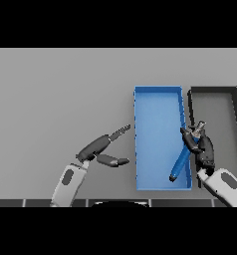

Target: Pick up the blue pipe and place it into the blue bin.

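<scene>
We are holding the blue pipe (179, 162) with our right robot hand (202, 148), fingers curled round its top end. The pipe is leaning over the blue bin (158, 90), its long side slanting from upper right down to lower left. Our left robot hand (101, 149) is resting open on the grey table (56, 99). A dark bin (212, 90) is sitting just beside the blue one.

A single head view looks steeply down from above the near edge of the grey table (60, 94), facing away from the robot, moderately close.
</scene>
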